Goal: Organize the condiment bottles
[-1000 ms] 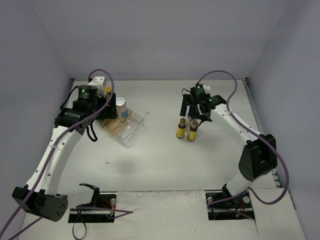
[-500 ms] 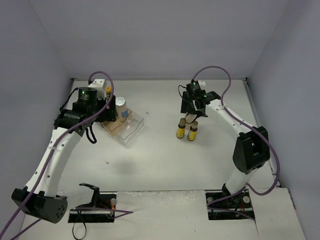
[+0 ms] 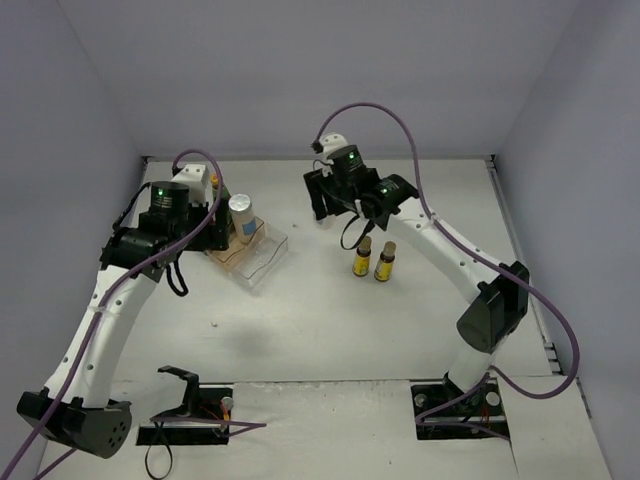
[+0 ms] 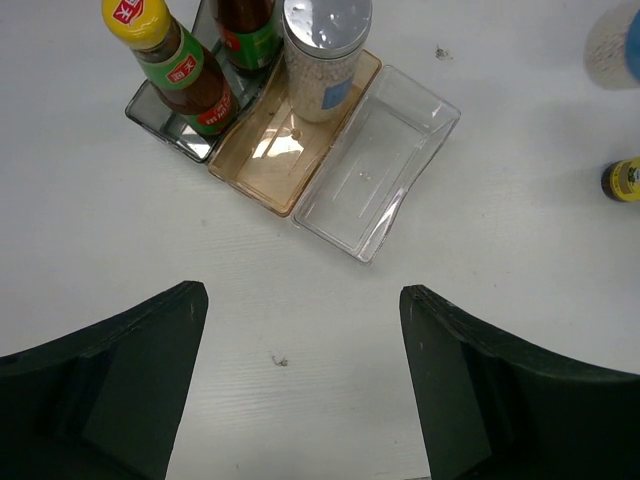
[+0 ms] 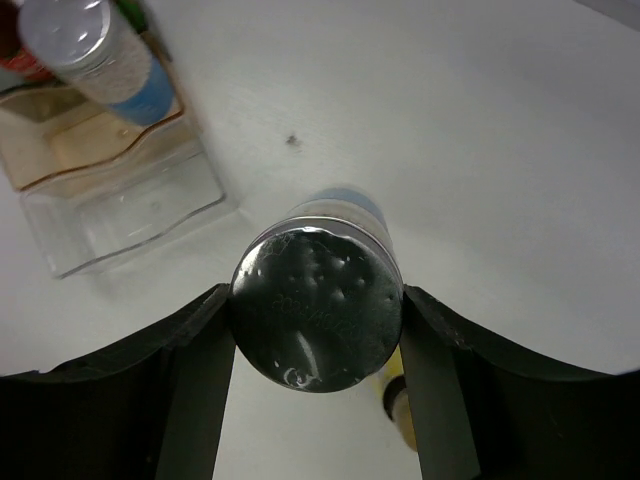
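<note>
My right gripper (image 5: 318, 312) is shut on a pale silver-lidded jar (image 5: 318, 300), held above the table; in the top view this gripper (image 3: 328, 206) hangs between the rack and two short yellow-labelled bottles (image 3: 362, 258) (image 3: 385, 262). The clear stepped rack (image 4: 370, 170) carries two dark sauce bottles (image 4: 165, 55) (image 4: 245, 20) on its upper step and a second silver-lidded jar (image 4: 325, 45) on the amber step. Its lowest clear tray holds nothing. My left gripper (image 4: 300, 330) is open over bare table in front of the rack, nothing between its fingers.
The rack (image 3: 255, 255) sits at the left back of the white table, close beside my left arm's wrist (image 3: 168, 205). Grey walls enclose the table on three sides. The right arm's purple cable (image 3: 400, 120) loops high over the middle.
My right gripper shut on the silver-lidded jar beside the yellow-labelled bottles, lifted it and carried it left toward the rack. The left gripper stayed open, drifting slightly.
</note>
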Controlling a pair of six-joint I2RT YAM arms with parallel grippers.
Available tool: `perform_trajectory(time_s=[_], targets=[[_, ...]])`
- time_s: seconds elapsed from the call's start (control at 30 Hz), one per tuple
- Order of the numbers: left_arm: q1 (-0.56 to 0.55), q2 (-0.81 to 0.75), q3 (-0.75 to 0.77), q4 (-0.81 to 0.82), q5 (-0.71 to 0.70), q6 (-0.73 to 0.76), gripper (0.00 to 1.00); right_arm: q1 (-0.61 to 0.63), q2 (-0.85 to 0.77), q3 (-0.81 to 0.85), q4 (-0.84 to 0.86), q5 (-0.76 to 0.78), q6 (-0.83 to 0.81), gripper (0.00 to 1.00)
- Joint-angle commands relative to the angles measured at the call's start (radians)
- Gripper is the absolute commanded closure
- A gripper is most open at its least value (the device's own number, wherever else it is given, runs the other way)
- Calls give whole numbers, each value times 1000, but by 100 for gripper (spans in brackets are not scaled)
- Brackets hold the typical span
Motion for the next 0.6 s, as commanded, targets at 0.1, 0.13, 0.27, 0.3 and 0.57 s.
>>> perform_trajectory(time_s=[0.1,0.13,0.27,0.3,0.57], targets=[[-4,-46,-6,9,1,28,22,167,18,-8,21,-64,-40,100],[-4,-52,-11,9,4,31,22,184,22,-19,34,-59,-23,100],[-4,-78,-31,17,54,45,22,252,16,-99,95,-67,4,100],[-4,-84,-37,18,69,51,22,261,14,-111,107,-109,7,100],[-4,-133,-91,42,134,71,22,316,43,-148,127,-136,17,89]])
